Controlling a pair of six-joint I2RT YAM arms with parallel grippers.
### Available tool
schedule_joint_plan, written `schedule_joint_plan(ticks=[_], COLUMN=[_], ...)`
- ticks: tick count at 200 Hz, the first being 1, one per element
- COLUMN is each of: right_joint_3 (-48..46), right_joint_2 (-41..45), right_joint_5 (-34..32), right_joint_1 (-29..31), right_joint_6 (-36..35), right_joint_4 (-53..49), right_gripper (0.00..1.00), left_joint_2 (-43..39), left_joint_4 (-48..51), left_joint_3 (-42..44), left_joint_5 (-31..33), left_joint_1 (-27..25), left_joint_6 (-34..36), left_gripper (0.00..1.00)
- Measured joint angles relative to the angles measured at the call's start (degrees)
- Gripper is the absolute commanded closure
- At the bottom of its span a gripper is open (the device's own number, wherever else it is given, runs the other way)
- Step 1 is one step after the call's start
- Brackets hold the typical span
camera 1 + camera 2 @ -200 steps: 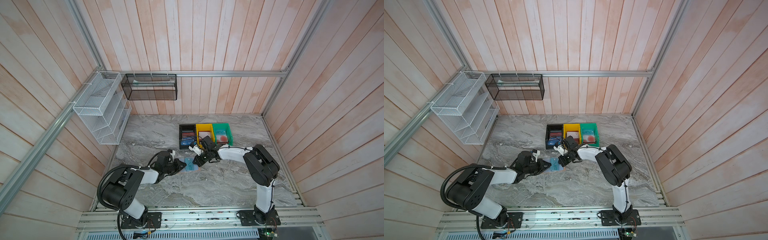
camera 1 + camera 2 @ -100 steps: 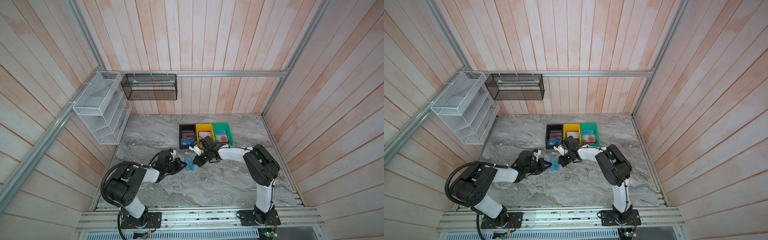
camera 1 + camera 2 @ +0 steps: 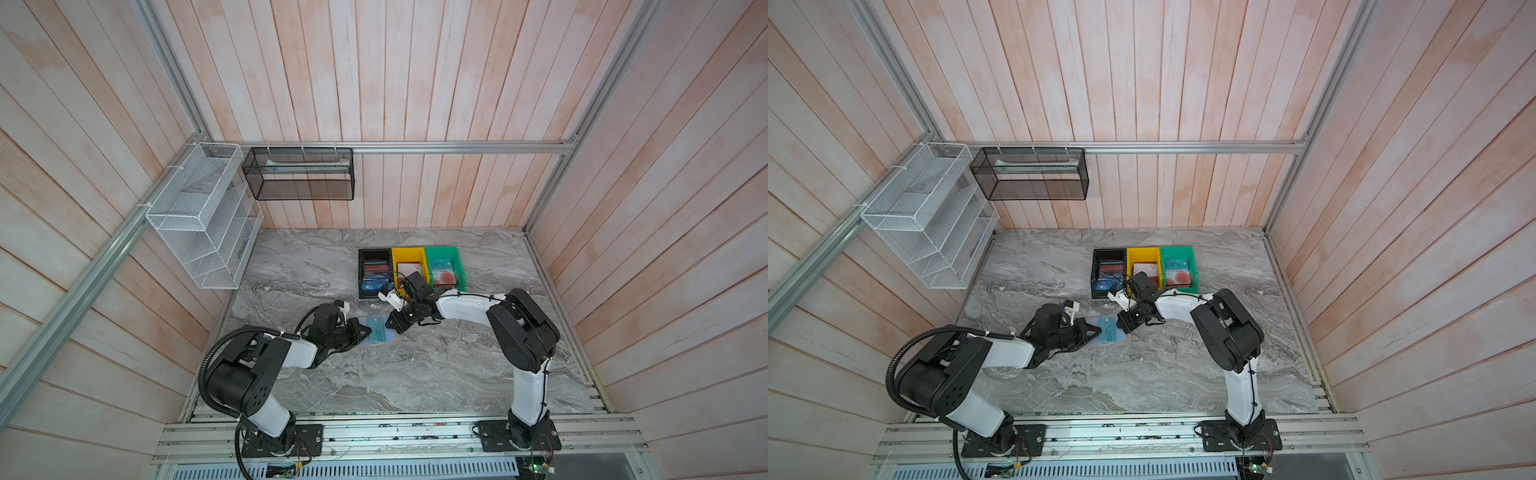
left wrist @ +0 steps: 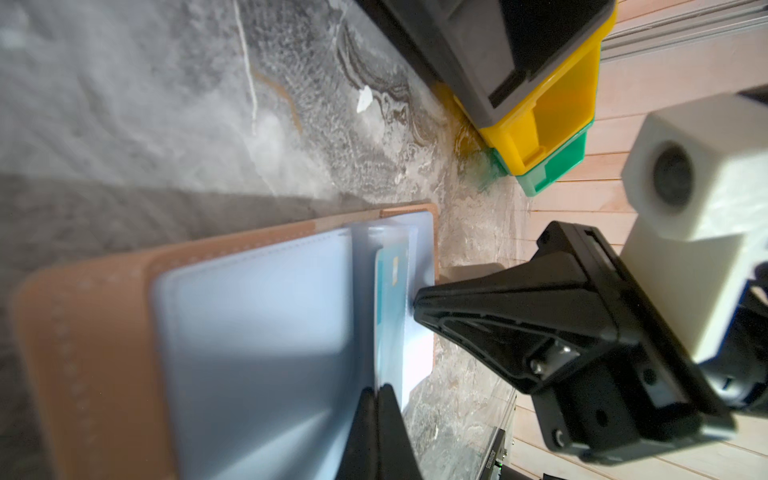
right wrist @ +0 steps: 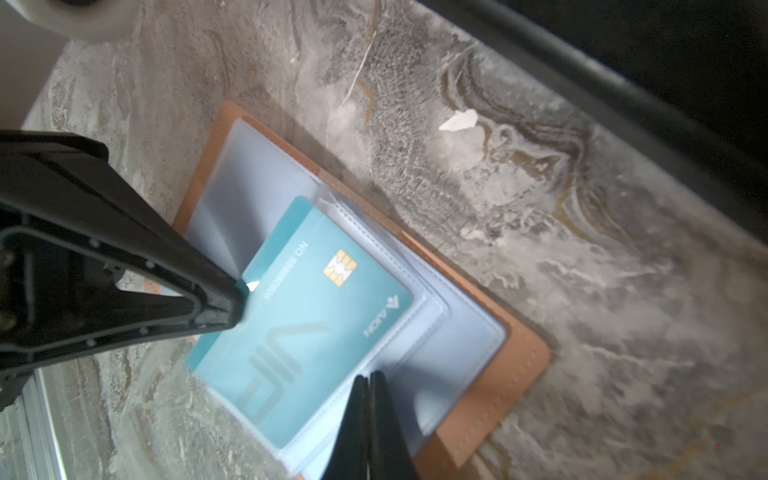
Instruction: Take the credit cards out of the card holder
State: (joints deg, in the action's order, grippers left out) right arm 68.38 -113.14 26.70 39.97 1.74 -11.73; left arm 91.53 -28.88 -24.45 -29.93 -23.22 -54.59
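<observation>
The card holder (image 5: 519,365) lies open and flat near the middle of the table (image 3: 415,374), just in front of the black bin (image 3: 360,274), tan cover down and clear sleeve pages (image 5: 457,332) facing up. A blue-green card (image 5: 316,316) with a gold chip and pale "VIP" lettering sits in the top sleeve. One long edge of it sticks out bare on the side toward the table's left edge. The left gripper (image 5: 239,293) comes in low from that side, and its fingers are closed together on that bare edge. The right gripper (image 5: 368,382) reaches in from the side toward the bins. Its fingers are also closed tight, with the tips on the opposite edge of the sleeve pages. Whether they pinch the plastic or only press on it cannot be told. In both top views the two grippers face each other across the holder, close together. Toward the back edge, the black bin, the yellow bin (image 3: 409,250) and the green bin (image 3: 444,249) stand in a touching row. Each bin holds loose cards, and the ones in the green bin include a pale card with a red circle.
</observation>
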Motion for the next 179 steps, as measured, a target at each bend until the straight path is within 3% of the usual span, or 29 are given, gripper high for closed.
schedule_joint_plan(ticks=[179], right_joint_3=[0.02], right_joint_2=[0.42], right_joint_5=[2.73], right_joint_1=[-0.22], right_joint_6=[0.42], right_joint_4=[-2.01], right_gripper=[1.0], left_joint_2=[-16.39], left_joint_4=[15.32], left_joint_3=[4.0], left_joint_5=[4.79], left_joint_1=[1.95], left_joint_6=[4.15], left_gripper=[1.0])
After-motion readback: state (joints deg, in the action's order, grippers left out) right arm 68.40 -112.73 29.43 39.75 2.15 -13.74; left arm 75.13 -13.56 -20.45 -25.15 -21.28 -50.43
